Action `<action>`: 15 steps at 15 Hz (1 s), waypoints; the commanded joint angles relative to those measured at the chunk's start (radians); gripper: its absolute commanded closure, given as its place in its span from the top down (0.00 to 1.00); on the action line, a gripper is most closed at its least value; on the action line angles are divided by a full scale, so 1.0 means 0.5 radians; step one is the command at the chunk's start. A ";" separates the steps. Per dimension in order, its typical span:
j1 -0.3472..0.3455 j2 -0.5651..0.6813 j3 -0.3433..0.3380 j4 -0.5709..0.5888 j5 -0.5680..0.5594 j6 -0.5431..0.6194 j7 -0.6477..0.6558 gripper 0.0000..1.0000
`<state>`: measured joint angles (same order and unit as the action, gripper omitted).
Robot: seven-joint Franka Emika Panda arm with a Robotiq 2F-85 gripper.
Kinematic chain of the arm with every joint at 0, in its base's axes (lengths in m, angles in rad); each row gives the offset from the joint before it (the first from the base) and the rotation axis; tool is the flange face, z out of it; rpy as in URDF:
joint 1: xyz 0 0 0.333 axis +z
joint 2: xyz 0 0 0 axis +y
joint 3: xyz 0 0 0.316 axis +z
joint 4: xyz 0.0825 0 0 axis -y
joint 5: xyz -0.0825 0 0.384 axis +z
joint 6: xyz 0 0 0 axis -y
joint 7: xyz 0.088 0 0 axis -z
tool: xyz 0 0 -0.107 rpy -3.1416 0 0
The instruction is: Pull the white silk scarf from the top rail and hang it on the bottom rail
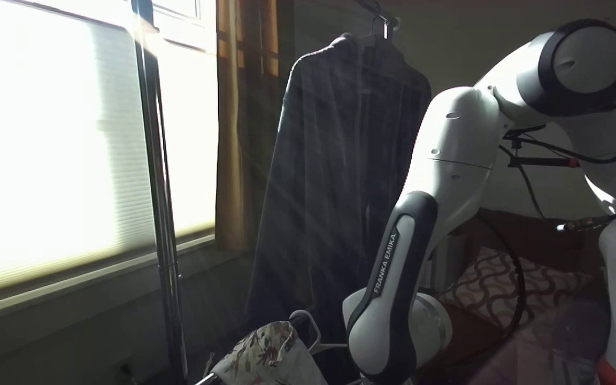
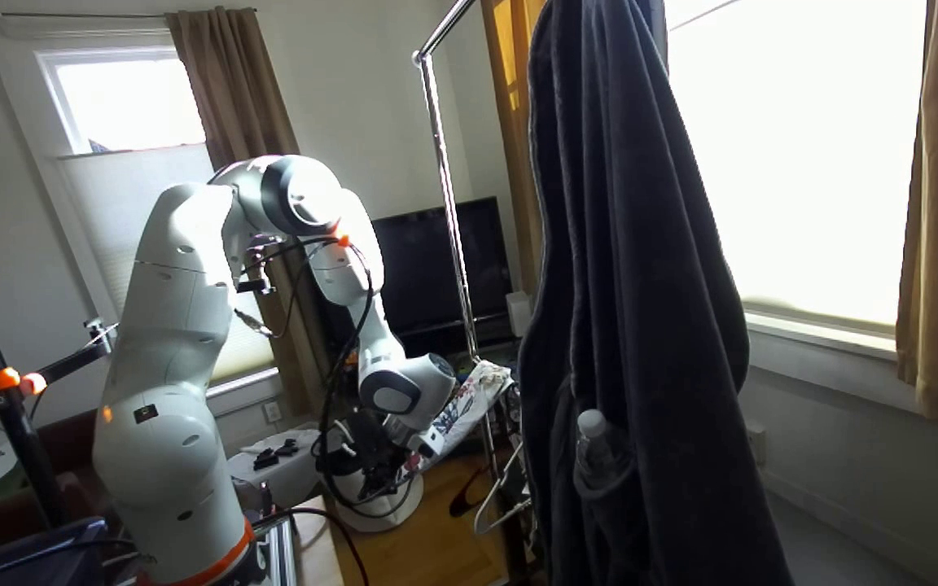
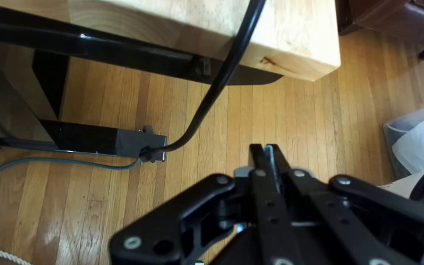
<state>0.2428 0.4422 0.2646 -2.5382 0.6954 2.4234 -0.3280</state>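
Scarf [image 1: 268, 353]: white with a floral print, draped over the lower rail [image 1: 209, 379] in an exterior view, just beside a white hanger [image 1: 316, 332]. Gripper [image 3: 266, 150]: closed, fingers side by side, above the wooden floor [image 3: 197, 158] in the wrist view. A dark robe [image 1: 335, 187] hangs from the top rail [image 1: 376, 10].

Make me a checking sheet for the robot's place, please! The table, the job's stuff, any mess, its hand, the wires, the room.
Surface: wooden tabletop, with wooden floor below.
Job's things: floral white scarf draped over the lower rail; dark robe hanging from the top rail.
Clutter: white hanger near the scarf; clear bottle in the robe's pocket.
Hand: closed, no scarf seen in it.
Cables: black cable crosses the tabletop's edge in the wrist view; blue-green cable too.
Surroundings: window, brown curtain, television.
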 commanded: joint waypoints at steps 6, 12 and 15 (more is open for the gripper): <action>-0.289 -0.496 0.303 -0.125 0.499 -0.005 -0.494 0.74; -0.275 -1.131 0.178 -0.319 1.092 -0.013 -0.966 1.00; -0.204 -1.406 0.076 -0.430 0.980 0.008 -1.136 1.00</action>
<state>0.0827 -0.0847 0.3584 -2.6543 1.1889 2.4289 -0.8205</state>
